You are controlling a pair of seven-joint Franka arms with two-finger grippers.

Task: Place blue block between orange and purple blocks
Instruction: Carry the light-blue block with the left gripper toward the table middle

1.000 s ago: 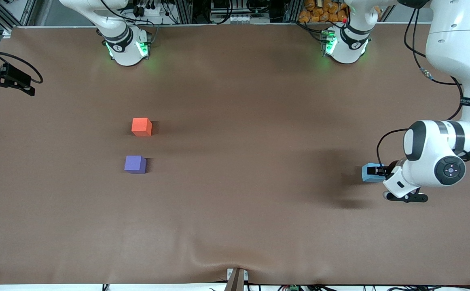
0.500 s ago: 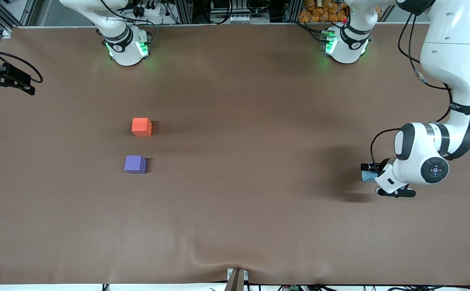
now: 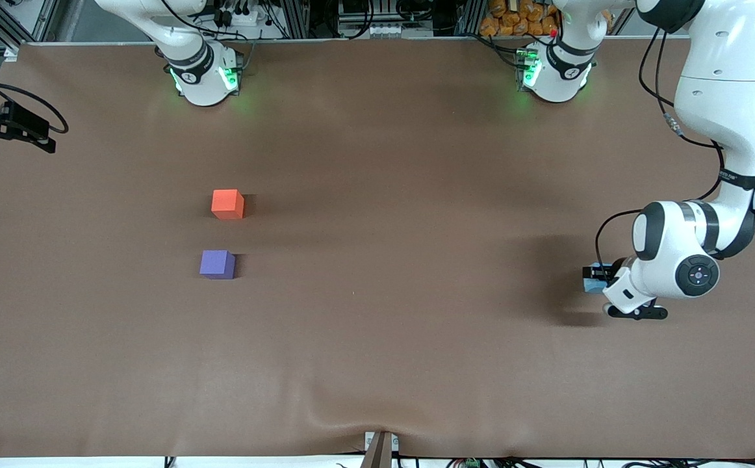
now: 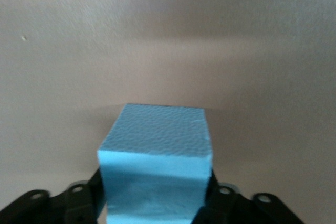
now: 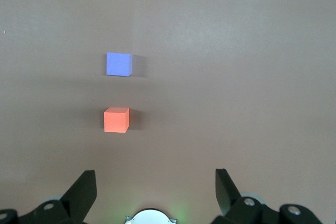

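blue block (image 4: 155, 169): light, stiff foam by look; clamped on opposite flat sides in left claw (image 3: 600, 278). right claw (image 5: 155, 190): spread apart, waiting above orange block (image 5: 116, 119) and purple block (image 5: 118, 64).

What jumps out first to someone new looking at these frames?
The left gripper at the left arm's end of the table, fingers closed on the blue block. Next, the orange block and purple block sitting apart toward the right arm's end, purple nearer the front camera. The right gripper waits open above them.
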